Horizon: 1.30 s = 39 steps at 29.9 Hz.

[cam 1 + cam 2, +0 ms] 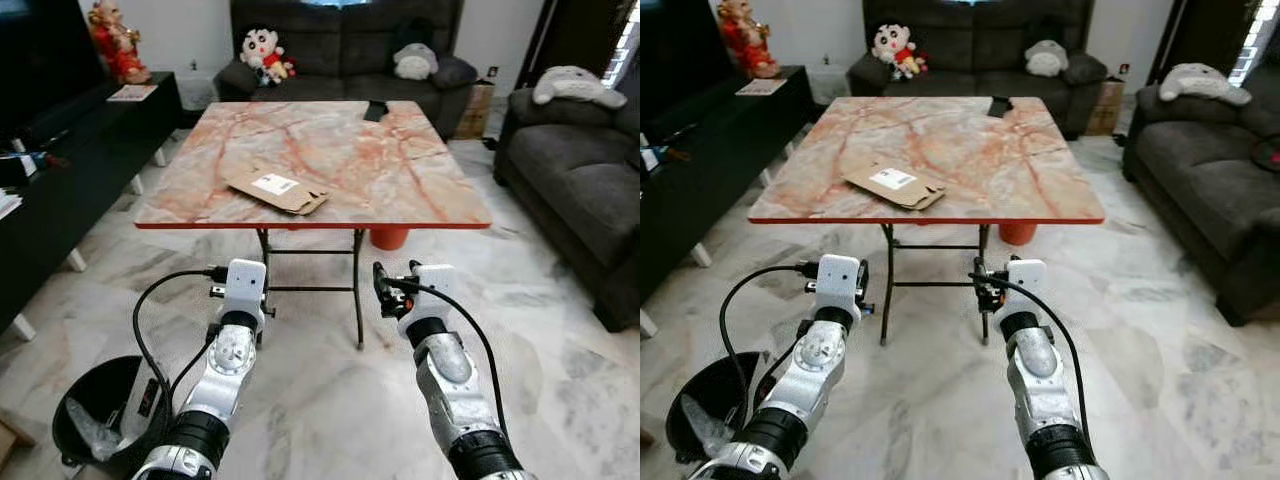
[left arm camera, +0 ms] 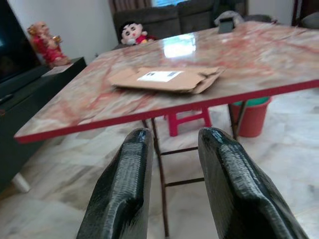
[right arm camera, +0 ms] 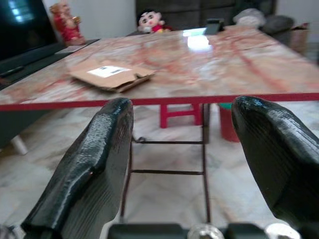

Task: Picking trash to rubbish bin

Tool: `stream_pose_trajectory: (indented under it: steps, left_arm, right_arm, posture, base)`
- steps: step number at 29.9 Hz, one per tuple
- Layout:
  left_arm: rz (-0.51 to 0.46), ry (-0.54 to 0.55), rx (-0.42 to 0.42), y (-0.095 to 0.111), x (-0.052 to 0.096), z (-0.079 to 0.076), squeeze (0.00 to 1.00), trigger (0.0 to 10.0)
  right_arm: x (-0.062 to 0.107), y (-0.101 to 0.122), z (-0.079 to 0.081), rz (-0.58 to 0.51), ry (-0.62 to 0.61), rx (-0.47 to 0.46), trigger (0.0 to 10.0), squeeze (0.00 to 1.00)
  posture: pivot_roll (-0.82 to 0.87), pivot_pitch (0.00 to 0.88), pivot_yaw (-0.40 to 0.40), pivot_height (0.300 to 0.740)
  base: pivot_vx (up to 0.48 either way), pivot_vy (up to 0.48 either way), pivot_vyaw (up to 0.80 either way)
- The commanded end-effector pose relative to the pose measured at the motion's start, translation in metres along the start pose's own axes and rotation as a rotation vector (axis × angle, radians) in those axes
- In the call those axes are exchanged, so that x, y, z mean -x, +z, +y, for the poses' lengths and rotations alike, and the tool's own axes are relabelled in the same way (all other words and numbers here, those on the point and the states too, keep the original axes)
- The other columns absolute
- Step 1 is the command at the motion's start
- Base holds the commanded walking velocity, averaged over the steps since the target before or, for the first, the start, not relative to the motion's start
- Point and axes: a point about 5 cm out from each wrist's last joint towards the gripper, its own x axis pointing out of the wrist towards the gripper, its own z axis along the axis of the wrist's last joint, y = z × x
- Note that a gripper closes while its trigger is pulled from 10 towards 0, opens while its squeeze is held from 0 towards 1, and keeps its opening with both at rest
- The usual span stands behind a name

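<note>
While the flattened cardboard package lies near the table's front edge, both the left gripper and right gripper hover in front of it, fingers apart, ready to reach.

A flattened cardboard box lies on the worktop toward its near edge at seven o'clock of centre, a small dark object at the far edge at one o'clock, and a rubbish bin on the floor at eight o'clock.
</note>
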Motion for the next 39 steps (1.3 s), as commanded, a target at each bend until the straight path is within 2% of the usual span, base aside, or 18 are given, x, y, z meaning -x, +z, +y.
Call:
stream_pose_trajectory:
  steps: [1,15,19,30,33,39]
  left_arm:
    - [-0.005,0.011,0.004,0.005,-0.004,0.003,0.00,10.0]
    - [-0.004,0.011,0.003,0.006,-0.004,0.004,0.00,10.0]
    - [-0.003,0.010,0.001,0.006,-0.005,0.004,0.00,10.0]
    - [-0.006,0.012,0.000,0.007,-0.004,0.005,0.00,10.0]
    - [-0.008,0.014,-0.002,0.008,-0.005,0.005,0.00,10.0]
    - [-0.009,0.015,-0.003,0.008,-0.005,0.006,0.00,10.0]
  right_arm:
    - [-0.003,0.004,0.002,-0.014,0.002,-0.007,10.0,0.00]
    - [-0.004,0.004,0.010,-0.014,0.042,0.025,10.0,0.00]
    - [-0.003,0.003,0.011,-0.017,0.036,-0.006,10.0,0.00]
    - [-0.003,0.004,0.012,-0.017,0.044,-0.006,10.0,0.00]
    - [-0.004,0.004,0.015,-0.017,0.069,0.020,10.0,0.00]
    - [-0.003,0.004,0.016,-0.023,0.066,0.014,10.0,0.00]
  posture:
    - [0.13,0.000,-0.001,0.740]
    - [0.14,0.000,0.000,0.740]
    - [0.14,0.000,0.000,0.740]
    - [0.14,0.000,0.001,0.740]
    - [0.14,0.000,0.001,0.740]
    - [0.14,0.000,0.001,0.740]
  base:
    - [0.409,0.000,0.00]
    - [0.410,0.000,0.00]
    - [0.406,0.000,0.10]
    - [0.409,0.000,0.00]
    - [0.410,0.000,0.00]
    - [0.407,0.000,0.75]
